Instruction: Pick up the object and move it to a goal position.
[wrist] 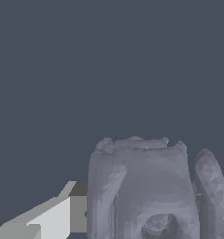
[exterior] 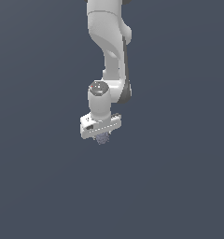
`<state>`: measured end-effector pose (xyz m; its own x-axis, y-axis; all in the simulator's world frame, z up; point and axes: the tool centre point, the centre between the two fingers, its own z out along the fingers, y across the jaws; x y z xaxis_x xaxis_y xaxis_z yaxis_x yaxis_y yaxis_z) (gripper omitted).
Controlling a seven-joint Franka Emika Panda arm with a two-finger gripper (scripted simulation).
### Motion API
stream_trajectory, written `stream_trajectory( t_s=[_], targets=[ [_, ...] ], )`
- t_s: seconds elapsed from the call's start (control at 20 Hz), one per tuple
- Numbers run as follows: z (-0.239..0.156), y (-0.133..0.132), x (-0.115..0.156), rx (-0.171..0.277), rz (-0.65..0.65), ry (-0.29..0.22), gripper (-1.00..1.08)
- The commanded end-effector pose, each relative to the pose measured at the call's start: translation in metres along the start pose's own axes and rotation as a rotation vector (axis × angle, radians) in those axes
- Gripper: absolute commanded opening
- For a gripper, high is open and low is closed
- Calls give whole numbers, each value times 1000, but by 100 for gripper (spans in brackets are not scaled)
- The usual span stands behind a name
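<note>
A: What does the exterior view show?
B: The white arm (exterior: 111,51) hangs down, and the greyish-purple object (exterior: 102,138) sits directly under the gripper (exterior: 102,136), between its jaws.

A: And the wrist view?
B: The object (wrist: 142,186) fills the space beside one white finger (wrist: 48,217). The jaws seem closed on it.

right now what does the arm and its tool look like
The arm is glossy white with rounded, chunky links and a dark grey strip down one side. A round grey cap tops the wrist joint. The tool has a flat, boxy white body with small dark marks. In the wrist view one finger is white with a dark grey pad. No cables show.
</note>
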<state>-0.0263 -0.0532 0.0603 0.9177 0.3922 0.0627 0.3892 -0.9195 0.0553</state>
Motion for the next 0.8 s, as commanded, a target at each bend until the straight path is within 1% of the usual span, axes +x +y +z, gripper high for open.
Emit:
stream_trajectory(
  t_s=[0.0,0.45,0.75],
  targets=[
    [-9,1,12,-26,16,30,-100],
    [-58,9,63,-151,94,166,-100],
    [-93,12,91,-232,145,253,-100]
  ],
)
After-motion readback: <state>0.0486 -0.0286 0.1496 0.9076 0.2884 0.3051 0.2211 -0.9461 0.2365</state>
